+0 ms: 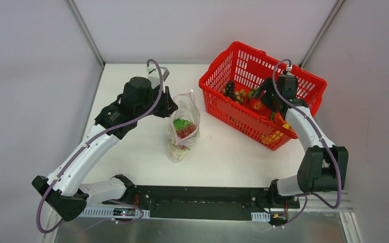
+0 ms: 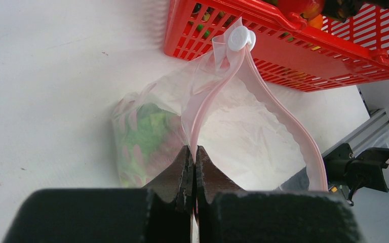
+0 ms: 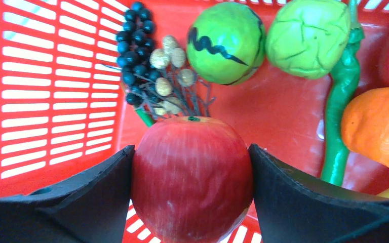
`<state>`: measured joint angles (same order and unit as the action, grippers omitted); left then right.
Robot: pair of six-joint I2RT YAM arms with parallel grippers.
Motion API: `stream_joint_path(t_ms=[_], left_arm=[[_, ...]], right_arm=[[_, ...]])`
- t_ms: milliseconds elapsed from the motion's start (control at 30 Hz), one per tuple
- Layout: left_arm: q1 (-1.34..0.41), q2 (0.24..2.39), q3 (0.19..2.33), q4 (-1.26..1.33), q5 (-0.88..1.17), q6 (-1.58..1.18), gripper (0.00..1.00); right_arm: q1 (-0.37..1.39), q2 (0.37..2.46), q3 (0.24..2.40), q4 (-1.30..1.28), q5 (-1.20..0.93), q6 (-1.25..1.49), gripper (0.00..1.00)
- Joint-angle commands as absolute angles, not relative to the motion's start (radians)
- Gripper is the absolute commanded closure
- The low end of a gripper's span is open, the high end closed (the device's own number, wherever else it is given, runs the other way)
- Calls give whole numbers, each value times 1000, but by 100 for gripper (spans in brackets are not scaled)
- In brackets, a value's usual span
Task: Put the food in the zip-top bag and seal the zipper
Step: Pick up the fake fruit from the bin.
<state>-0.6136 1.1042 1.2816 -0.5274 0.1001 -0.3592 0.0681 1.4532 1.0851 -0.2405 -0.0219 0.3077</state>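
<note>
The clear zip-top bag (image 1: 184, 129) lies in the middle of the table with green lettuce (image 1: 181, 123) and red food inside. My left gripper (image 1: 171, 107) is shut on the bag's pink zipper strip (image 2: 207, 101), which loops open toward the white slider (image 2: 240, 38); the lettuce shows through the plastic (image 2: 149, 126). My right gripper (image 3: 190, 167) is inside the red basket (image 1: 223, 61), shut on a red apple (image 3: 190, 177). Dark grapes (image 3: 134, 48), a green striped fruit (image 3: 226, 42), a green lumpy ball (image 3: 309, 36), an orange (image 3: 377, 126) and a green chili (image 3: 339, 116) lie in the basket.
The red mesh basket (image 2: 334, 48) stands at the back right, right beside the bag's mouth. The enclosure walls rise at the left, right and back. The black base rail (image 1: 197, 201) runs along the near table edge.
</note>
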Motion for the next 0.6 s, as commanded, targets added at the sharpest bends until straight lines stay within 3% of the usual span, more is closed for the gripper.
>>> stream_joint_path(t_ms=[0, 333, 567], left_arm=[[-608, 1089, 1281, -468, 116, -370, 100], [-607, 1085, 1273, -464, 124, -374, 100], [-607, 1089, 1273, -456, 130, -376, 100]], right_arm=[[72, 1349, 1057, -147, -103, 356, 38], [72, 1147, 1030, -81, -135, 420, 38], [74, 1063, 1033, -7, -307, 495, 37]])
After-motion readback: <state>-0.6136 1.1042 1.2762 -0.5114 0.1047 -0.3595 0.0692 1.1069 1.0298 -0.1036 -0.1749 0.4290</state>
